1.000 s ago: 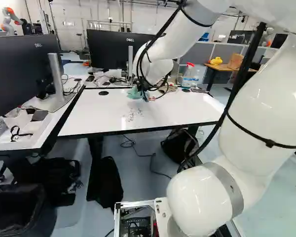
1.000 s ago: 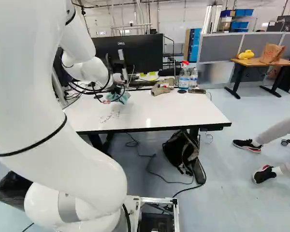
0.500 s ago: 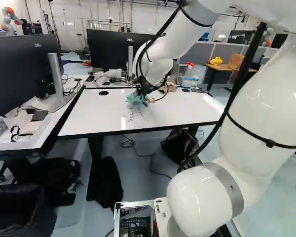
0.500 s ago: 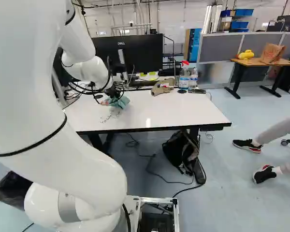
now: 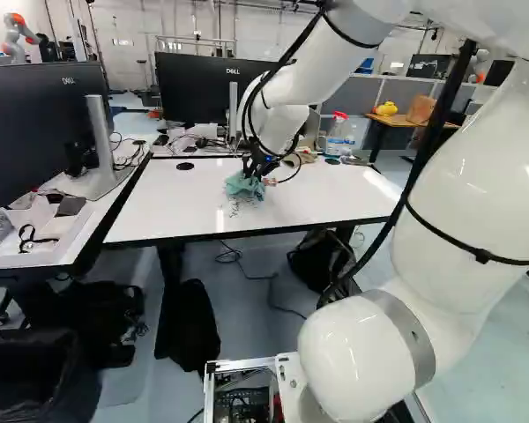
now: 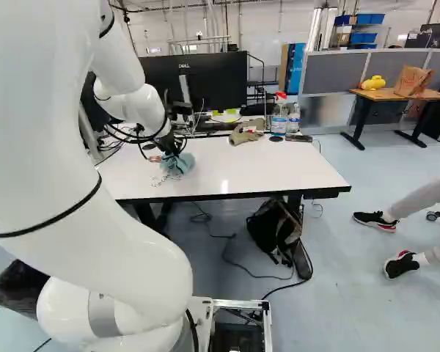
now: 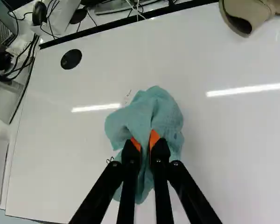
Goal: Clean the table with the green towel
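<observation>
In the left base view my gripper (image 5: 253,167) is low over the white table (image 5: 159,207), at the green towel (image 5: 244,185). The wrist view shows the gripper (image 7: 145,145) shut on the bunched towel (image 7: 151,109), cloth pinched between the orange pads and spreading out ahead of and beside the fingers. Dark scribbled marks (image 5: 236,210) on the tabletop lie at the towel's near edge in the left base view. In the wrist view a few marks peek out beside the cloth; whatever lies under it is hidden.
A spray bottle (image 6: 279,116), a clear bottle (image 6: 294,117) and a brown cloth-like item (image 6: 246,132) stand along the table's back edge. Monitors (image 5: 213,88) rise behind and at the left. A backpack (image 6: 273,231) lies under the table. Another robot (image 5: 19,35) stands far back.
The gripper has brought the towel a little nearer to the base across the table, onto the edge of the scribbled marks. The base has stayed in place.
</observation>
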